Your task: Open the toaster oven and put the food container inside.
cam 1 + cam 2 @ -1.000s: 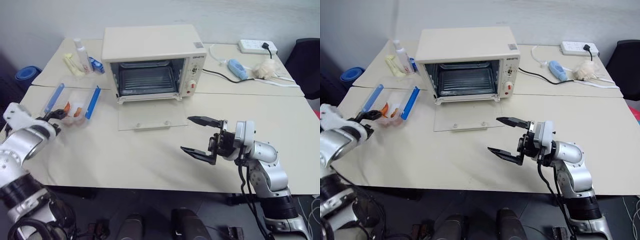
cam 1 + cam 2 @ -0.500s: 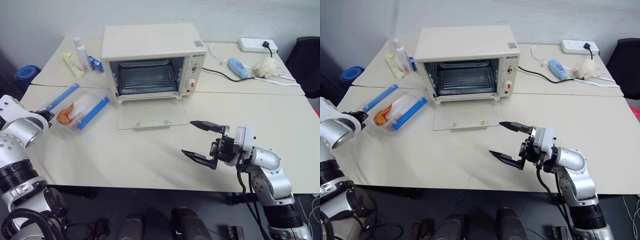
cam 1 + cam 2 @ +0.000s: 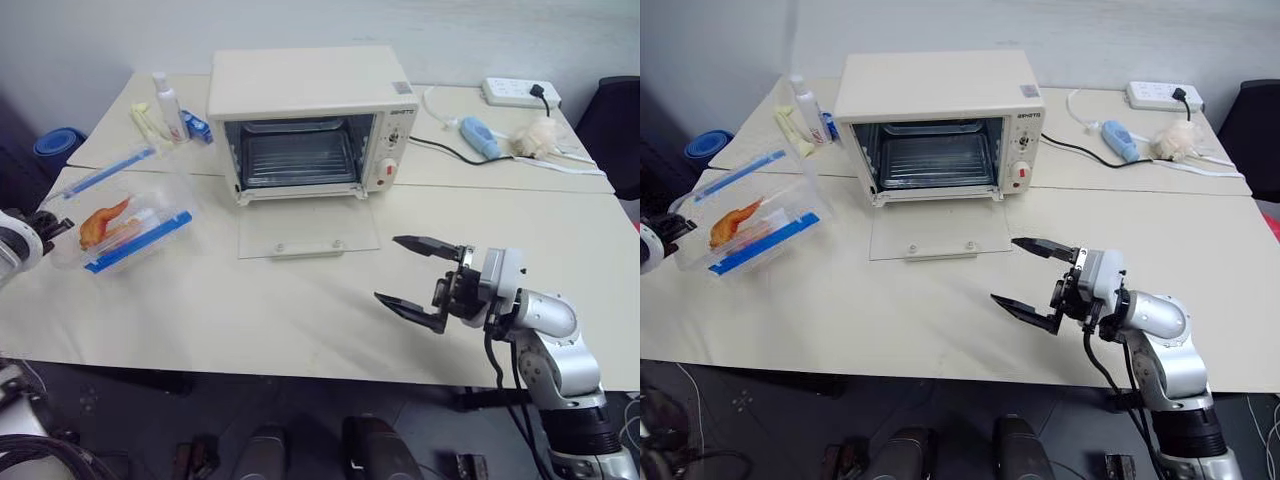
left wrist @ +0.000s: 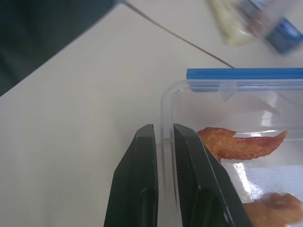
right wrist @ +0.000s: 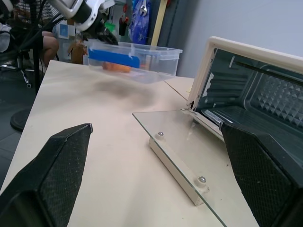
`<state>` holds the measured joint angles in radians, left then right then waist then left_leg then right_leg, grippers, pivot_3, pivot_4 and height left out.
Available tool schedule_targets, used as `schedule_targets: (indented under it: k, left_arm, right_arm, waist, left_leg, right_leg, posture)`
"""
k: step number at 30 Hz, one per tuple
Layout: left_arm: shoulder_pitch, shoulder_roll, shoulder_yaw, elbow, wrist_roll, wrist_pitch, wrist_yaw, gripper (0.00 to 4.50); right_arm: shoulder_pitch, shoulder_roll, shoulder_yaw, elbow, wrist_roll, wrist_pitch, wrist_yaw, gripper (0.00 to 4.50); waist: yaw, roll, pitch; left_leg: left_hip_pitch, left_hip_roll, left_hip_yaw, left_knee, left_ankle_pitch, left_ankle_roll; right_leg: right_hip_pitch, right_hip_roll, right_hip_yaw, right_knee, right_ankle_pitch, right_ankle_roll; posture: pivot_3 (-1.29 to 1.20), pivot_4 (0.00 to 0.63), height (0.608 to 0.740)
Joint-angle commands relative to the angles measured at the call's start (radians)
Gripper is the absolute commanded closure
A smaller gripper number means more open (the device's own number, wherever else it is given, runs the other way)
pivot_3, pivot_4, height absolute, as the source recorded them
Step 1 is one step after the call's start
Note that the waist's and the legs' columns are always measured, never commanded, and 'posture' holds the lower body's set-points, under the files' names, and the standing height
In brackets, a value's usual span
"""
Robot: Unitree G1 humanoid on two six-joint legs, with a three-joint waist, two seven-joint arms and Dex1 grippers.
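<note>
The cream-white toaster oven [image 3: 300,100] stands at the table's back middle. Its glass door [image 3: 308,228] lies flat open, showing the wire rack [image 3: 298,160]. At the far left the clear food container [image 3: 125,215], with blue clip bars and orange food, hangs tilted above the table. My left gripper [image 4: 163,137] is shut on its near wall, one finger on each side of the rim. My right gripper [image 3: 386,267] hovers open and empty over the table's front right, pointing left toward the door. In the right wrist view the container [image 5: 135,59] shows left of the open oven [image 5: 255,94].
A white bottle [image 3: 166,98] and small packets [image 3: 150,125] stand left of the oven. A power strip [image 3: 515,92], a blue device [image 3: 478,137], a cable and a crumpled white wad [image 3: 535,135] lie at the back right. A black chair [image 3: 615,130] is beyond the right edge.
My left gripper has shut on the container's wall and lifted it off the table, up and to the left, tilting it. The right gripper has stayed open and in place.
</note>
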<state>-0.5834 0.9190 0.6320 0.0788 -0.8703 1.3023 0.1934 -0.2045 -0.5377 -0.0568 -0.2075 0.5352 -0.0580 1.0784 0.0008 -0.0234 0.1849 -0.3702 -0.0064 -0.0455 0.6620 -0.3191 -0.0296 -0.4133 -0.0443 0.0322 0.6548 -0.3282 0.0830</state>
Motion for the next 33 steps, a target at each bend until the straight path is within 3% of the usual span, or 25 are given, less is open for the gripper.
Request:
schedule_targets:
  k: [1,8,20,26,31,33]
  left_arm:
    - [-0.072,0.048,-0.141,-0.073,-0.037,0.054,-0.177,4.31]
    - [-0.287,-0.169,-0.365,-0.022,0.099,0.017,-0.185,4.31]
    - [-0.374,-0.473,-0.371,0.040,0.294,-0.114,-0.080,4.31]
    - [-0.404,-0.566,-0.343,0.035,0.335,-0.146,-0.046,2.41]
    - [-0.397,-0.574,-0.307,-0.028,0.339,-0.164,-0.064,0.88]
    - [-0.387,-0.560,-0.269,-0.066,0.290,-0.159,-0.123,0.88]
  right_arm:
    - [0.030,-0.018,-0.048,-0.024,0.015,0.001,-0.012,0.00]
    - [0.098,-0.020,-0.084,-0.070,0.003,0.008,-0.066,0.00]
    - [0.168,0.019,-0.070,-0.152,-0.022,0.001,-0.160,0.00]
    - [0.175,0.036,-0.060,-0.154,-0.034,-0.004,-0.177,0.00]
    - [0.173,0.037,-0.068,-0.145,-0.029,-0.003,-0.181,0.00]
    - [0.168,0.034,-0.076,-0.144,-0.019,0.013,-0.189,0.00]
  waist:
    - [0.006,0.000,0.000]
    - [0.007,0.000,0.000]
    - [-0.001,0.000,0.000]
    - [0.002,0.000,0.000]
    - [-0.004,0.000,0.000]
    - [-0.004,0.000,0.000]
  left_leg:
    - [0.000,0.000,-0.001,0.000,0.000,0.000]
    - [-0.001,-0.001,0.000,0.000,0.000,0.000]
    - [-0.001,0.001,0.003,0.002,0.000,0.000]
    - [-0.001,0.000,0.003,0.003,0.000,0.000]
    - [-0.001,0.000,0.003,0.002,0.000,0.000]
    - [-0.001,0.001,0.003,0.002,0.001,-0.001]
  right_leg:
    - [0.000,0.000,0.000,-0.001,0.000,0.000]
    - [0.000,0.000,0.000,0.000,0.000,0.000]
    - [-0.002,0.002,0.002,0.003,0.000,0.000]
    - [-0.002,0.002,0.002,0.003,0.000,0.001]
    - [-0.002,0.002,0.002,0.003,0.000,0.001]
    - [-0.002,0.003,0.002,0.003,0.000,0.001]
  posture:
    - [0.00,0.150,0.740]
    - [0.00,0.150,0.740]
    - [0.00,0.150,0.740]
    - [0.00,0.150,0.740]
    - [0.00,0.150,0.740]
    - [0.00,0.150,0.740]
